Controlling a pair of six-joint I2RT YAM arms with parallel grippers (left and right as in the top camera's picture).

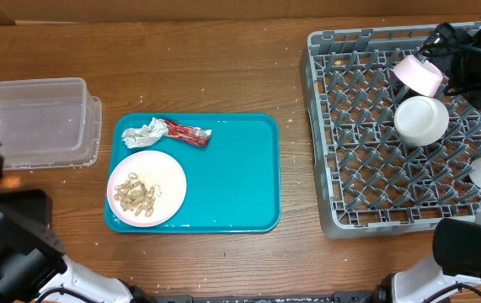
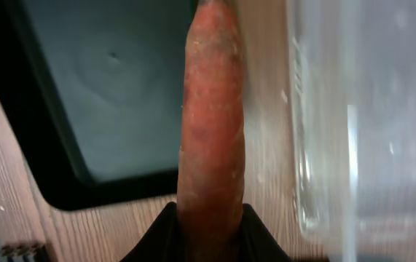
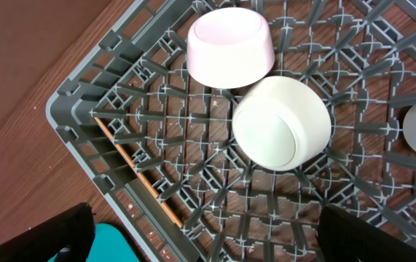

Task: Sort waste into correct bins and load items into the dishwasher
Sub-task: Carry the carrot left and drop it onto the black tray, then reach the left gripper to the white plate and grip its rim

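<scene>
A brown wooden table [image 1: 223, 67] bore everything, its grain running left to right, with a few pale crumbs scattered on it. A clear tub [image 1: 29, 118] sat at the far left, a teal tray [image 1: 232, 185] in the middle and a grey rack [image 1: 366, 194] at the right. Bare wood lay open between tray and rack and along the far edge.

The left gripper [image 2: 211, 236] was clamped narrowly on a carrot [image 2: 211, 124], reddish-orange and mottled. It stuck out lengthwise from the fingers, over the strip of wood between a black tray [image 2: 84, 102] and the tub's rim.

The right gripper [image 3: 208, 244] hung spread wide and empty over the rack. There a pink bowl [image 3: 229, 47] sat just beside an upturned white bowl [image 3: 280, 124].

On the teal tray lay a plate [image 1: 168, 168] of beige scraps [image 1: 135, 195], a paper wad [image 1: 145, 133] and a red wrapper [image 1: 188, 131].
</scene>
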